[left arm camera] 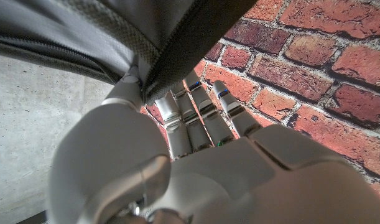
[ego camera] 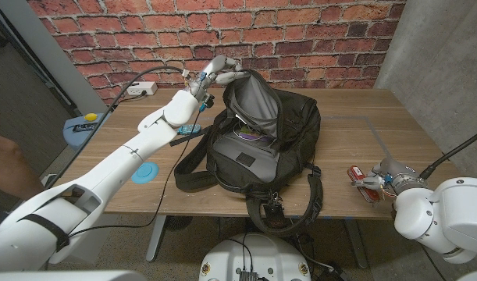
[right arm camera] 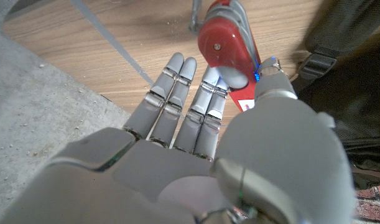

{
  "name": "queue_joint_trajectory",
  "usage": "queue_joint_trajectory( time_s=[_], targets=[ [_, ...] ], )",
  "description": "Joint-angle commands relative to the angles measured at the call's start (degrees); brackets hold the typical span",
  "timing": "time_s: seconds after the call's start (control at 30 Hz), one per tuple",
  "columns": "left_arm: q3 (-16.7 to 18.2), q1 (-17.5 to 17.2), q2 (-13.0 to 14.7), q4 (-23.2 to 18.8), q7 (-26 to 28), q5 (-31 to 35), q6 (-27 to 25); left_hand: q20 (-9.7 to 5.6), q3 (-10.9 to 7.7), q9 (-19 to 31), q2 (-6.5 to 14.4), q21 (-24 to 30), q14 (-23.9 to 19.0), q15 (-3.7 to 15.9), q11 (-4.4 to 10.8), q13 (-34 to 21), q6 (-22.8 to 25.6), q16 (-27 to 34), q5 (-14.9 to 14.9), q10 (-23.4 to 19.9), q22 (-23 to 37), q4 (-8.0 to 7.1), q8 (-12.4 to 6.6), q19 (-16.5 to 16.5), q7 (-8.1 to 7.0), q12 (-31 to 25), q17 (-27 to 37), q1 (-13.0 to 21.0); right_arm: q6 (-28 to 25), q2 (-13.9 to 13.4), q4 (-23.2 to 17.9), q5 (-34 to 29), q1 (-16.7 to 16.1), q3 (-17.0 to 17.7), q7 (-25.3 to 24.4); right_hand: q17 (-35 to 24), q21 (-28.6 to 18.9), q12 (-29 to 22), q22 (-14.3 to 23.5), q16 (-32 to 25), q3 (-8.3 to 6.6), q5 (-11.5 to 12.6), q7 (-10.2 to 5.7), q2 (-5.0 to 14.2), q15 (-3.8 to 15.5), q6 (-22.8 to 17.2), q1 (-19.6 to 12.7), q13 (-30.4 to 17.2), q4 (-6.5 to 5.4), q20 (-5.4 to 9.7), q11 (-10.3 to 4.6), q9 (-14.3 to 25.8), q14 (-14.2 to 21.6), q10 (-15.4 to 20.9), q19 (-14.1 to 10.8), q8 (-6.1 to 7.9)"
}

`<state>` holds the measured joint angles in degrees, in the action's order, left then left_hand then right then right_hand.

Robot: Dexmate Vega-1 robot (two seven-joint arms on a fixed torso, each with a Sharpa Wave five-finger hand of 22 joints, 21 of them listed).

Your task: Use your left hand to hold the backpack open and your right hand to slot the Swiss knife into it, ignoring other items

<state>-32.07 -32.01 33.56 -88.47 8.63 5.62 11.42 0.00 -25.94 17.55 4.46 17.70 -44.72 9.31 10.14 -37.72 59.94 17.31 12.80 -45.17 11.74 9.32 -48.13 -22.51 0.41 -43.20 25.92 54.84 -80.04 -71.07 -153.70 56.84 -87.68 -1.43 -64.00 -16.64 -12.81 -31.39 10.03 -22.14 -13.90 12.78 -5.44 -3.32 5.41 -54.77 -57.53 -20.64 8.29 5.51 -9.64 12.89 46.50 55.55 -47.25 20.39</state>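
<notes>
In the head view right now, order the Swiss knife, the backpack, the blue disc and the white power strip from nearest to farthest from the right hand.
1. Swiss knife, red, in the right hand itself.
2. Backpack, table centre.
3. Blue disc, near the table's left front edge.
4. White power strip, far left corner by the brick wall.

A red brick wall (ego camera: 300,31) runs behind the wooden tabletop (ego camera: 355,140). To one side stands a plain grey concrete wall (ego camera: 433,55), to the other a dark doorway or panel (ego camera: 19,70). Grey floor (ego camera: 191,234) shows beneath the table legs.
</notes>
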Motion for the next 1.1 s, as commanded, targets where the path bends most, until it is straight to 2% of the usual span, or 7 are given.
queue_joint_trajectory(
  time_s=[0.03,0.3,0.4,0.5,0.7,0.8,1.1],
  targets=[
    [-0.06,0.15,-0.36,0.99,0.11,-0.27,2.04,0.2,-0.32,0.11,0.5,0.32,-0.59,0.15,0.45,-0.22,-0.1,-0.26,0.35,-0.65,0.15,0.06,-0.48,0.36,-0.17,0.09,0.18,0.13,0.05,3.37,-4.31,9.56,-4.02,10.73,0.0,-0.32,0.05,-0.17,0.26,0.41,0.38,-0.34,-0.65,3.29,7.49,-0.54,-2.56,-0.16,0.01,0.98,0.05,0.25,0.18,0.04,0.01,0.0],
    [-0.03,0.01,-0.66,1.39,0.46,-0.32,2.33,0.21,-0.3,0.1,0.51,0.34,-0.56,0.16,0.39,-0.2,-0.13,-0.29,0.34,-0.66,0.15,0.04,-0.51,0.41,-0.25,0.13,0.26,0.11,0.05,4.83,-5.5,13.39,-3.56,12.85,0.0,-0.51,0.11,-0.15,0.27,0.36,0.45,-0.4,-0.52,3.72,7.64,-0.43,-2.82,-0.26,-0.01,0.87,0.13,0.28,0.1,-0.04,0.07,-0.11],
    [-0.05,-0.02,-0.73,1.56,0.5,-0.34,2.42,0.23,-0.34,0.09,0.47,0.34,-0.54,0.13,0.47,-0.25,-0.07,-0.36,0.35,-0.63,0.15,0.08,-0.54,0.42,-0.18,0.13,0.22,0.15,0.05,6.5,-5.84,15.49,-3.59,14.59,0.0,-0.61,0.13,-0.14,0.28,0.34,0.56,-0.47,-0.46,3.8,7.56,-0.42,-2.87,-0.35,-0.02,0.86,0.25,0.29,0.03,-0.14,0.09,-0.14],
    [-0.02,0.01,-0.93,1.91,0.69,-0.46,2.66,0.21,-0.33,0.13,0.52,0.35,-0.52,0.1,0.47,-0.27,-0.21,-0.36,0.35,-0.59,0.15,0.02,-0.52,0.43,-0.24,0.16,0.26,0.1,0.13,8.07,-6.53,15.2,-4.04,16.46,2.72,-0.69,0.14,-0.1,0.28,0.32,0.59,-0.51,-0.37,3.91,7.59,-0.41,-3.02,-0.35,0.02,0.82,0.38,0.3,-0.04,-0.2,0.1,-0.17],
    [-0.19,0.25,-1.26,2.74,0.75,-0.52,3.32,0.2,-0.31,0.09,0.48,0.38,-0.55,0.22,0.47,-0.24,-0.19,-0.37,0.35,-0.68,0.15,0.04,-0.54,0.47,-0.18,0.17,0.32,0.11,0.16,10.89,-8.19,12.44,-4.51,17.84,8.03,-0.91,0.16,-0.02,0.29,0.2,0.74,-0.63,-0.23,4.14,7.53,-0.23,-3.21,-0.36,0.03,0.69,0.43,0.32,-0.05,-0.3,0.12,-0.31],
    [-0.28,0.38,-1.45,3.12,0.74,-0.59,3.64,0.19,-0.33,0.08,0.48,0.39,-0.62,0.2,0.46,-0.29,-0.17,-0.39,0.35,-0.66,0.15,0.05,-0.56,0.45,-0.19,0.16,0.3,0.11,0.05,11.7,-8.89,11.69,-3.47,16.62,9.06,-1.0,0.16,-0.02,0.29,0.14,0.86,-0.7,-0.16,4.16,7.43,-0.27,-3.2,-0.41,0.01,0.62,0.5,0.33,-0.07,-0.36,0.09,-0.32],
    [-0.36,0.66,-1.81,3.9,0.91,-0.64,4.53,0.21,-0.37,0.09,0.49,0.43,-0.65,0.16,0.5,-0.25,-0.25,-0.45,0.37,-0.68,0.15,0.07,-0.58,0.49,-0.18,0.23,0.33,0.14,0.05,14.75,-10.06,13.34,-0.29,12.6,6.9,-1.33,0.16,0.01,0.3,-0.07,1.08,-0.85,0.21,4.38,7.44,-0.11,-3.5,-0.46,0.07,0.41,0.84,0.35,-0.05,-0.39,0.03,-0.5]
  ],
)
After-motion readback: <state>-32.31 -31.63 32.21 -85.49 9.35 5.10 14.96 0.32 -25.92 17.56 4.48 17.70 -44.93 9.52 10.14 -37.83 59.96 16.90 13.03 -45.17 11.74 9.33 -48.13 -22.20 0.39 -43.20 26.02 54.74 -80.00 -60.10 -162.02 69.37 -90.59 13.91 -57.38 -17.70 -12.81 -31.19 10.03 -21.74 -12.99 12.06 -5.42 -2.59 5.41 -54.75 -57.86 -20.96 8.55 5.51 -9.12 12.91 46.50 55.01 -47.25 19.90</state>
